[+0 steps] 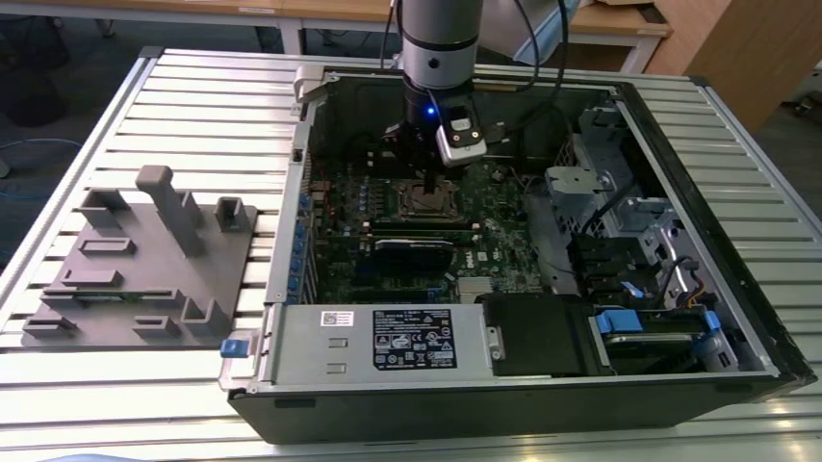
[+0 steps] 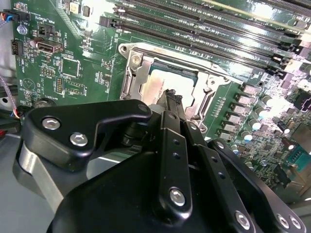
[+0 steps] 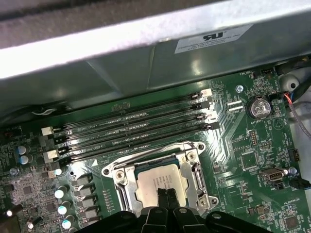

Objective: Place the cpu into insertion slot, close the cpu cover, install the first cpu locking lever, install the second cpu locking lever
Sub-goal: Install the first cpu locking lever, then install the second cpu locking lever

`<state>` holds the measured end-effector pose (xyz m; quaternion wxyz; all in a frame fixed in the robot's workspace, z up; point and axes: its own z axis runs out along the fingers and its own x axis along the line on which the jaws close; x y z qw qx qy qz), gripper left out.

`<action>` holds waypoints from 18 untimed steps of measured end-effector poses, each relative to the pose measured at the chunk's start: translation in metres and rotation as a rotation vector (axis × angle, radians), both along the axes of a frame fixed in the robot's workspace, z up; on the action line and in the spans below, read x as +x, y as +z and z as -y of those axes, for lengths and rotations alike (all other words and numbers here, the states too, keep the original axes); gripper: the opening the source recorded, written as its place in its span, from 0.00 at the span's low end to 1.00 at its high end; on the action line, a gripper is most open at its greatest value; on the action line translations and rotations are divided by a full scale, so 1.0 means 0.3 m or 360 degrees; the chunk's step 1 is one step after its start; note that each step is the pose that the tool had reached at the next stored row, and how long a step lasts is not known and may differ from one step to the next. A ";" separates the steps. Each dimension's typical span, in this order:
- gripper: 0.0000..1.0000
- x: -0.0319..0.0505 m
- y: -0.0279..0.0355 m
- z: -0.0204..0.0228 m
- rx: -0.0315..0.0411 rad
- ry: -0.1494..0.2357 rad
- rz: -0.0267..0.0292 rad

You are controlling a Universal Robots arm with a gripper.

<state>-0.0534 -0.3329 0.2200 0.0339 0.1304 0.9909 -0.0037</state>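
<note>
— Where do we see the cpu (image 3: 158, 183)?

— We see it lying flat in the insertion slot (image 3: 194, 171), inside the open computer case (image 1: 719, 241) on the bench (image 1: 154, 385).

— And the end effector (image 3: 165, 194)?

— Its fingertips (image 2: 171, 99) are pressed together with nothing between them, tips down on the chip's metal top in both wrist views. The cpu cover (image 3: 118, 169) lies around the chip.
</note>
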 end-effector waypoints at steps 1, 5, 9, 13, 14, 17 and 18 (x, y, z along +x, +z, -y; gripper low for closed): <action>0.10 0.000 0.000 0.000 0.0005 0.0000 -0.00001; 0.10 0.000 0.002 0.000 0.0009 0.0000 -0.00003; 0.10 0.000 0.008 0.000 0.0009 0.0000 -0.00003; 0.10 0.000 0.020 0.000 0.0009 0.0000 -0.00005; 0.10 0.000 0.023 0.000 0.0009 0.0000 -0.00005; 0.10 0.000 0.024 0.000 0.0010 0.0000 -0.00002; 0.10 0.000 0.024 0.000 0.0010 0.0000 -0.00001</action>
